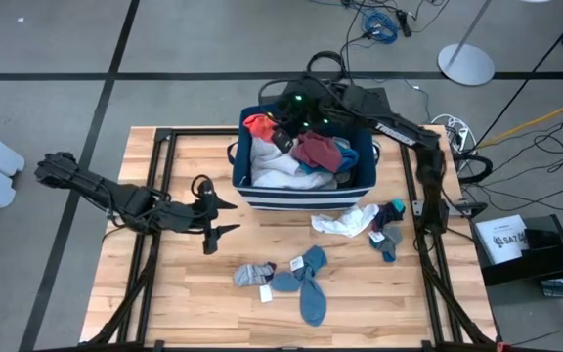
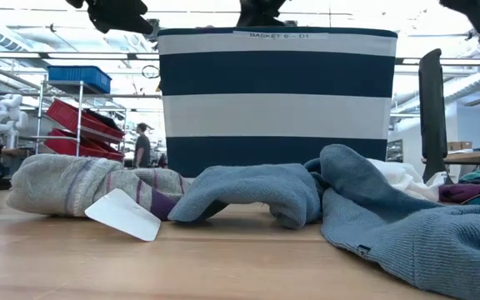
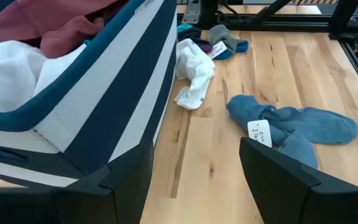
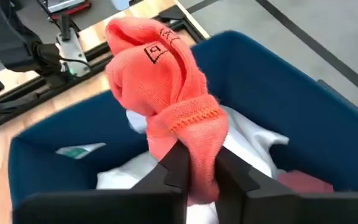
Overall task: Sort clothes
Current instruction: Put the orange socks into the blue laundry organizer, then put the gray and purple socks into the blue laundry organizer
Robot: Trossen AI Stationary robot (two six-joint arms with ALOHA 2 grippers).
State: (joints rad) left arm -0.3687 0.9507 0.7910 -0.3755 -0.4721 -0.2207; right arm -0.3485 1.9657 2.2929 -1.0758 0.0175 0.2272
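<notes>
One orange-red knit sock [image 4: 166, 93] sits pinched in the right gripper [image 4: 199, 163] above the navy striped fabric bin [image 4: 278, 81] — left gripper [image 1: 225, 215], jaws apart, waits beside it.

Place: a robotics lab or industrial workshop hall, not a home.
Floor: grey concrete [image 1: 213, 59] marked with dark taped lines, seen from above around the wooden table [image 1: 184, 303].
Cabling: loose black and blue cables [image 1: 384, 24] trail across the floor beside a round white stand base [image 1: 465, 65].
Storage: in the low view, metal shelving [image 2: 73, 117] holds red and blue plastic bins.
Ceiling: exposed beams and strip lights [image 2: 440, 62] run overhead.
People: a person [image 2: 142, 143] stands far back among the shelves.
Other machines: a white robot arm [image 2: 5, 112] stands at the far side.
Labelling: the striped bin [image 2: 273, 92] carries a printed basket tag.
</notes>
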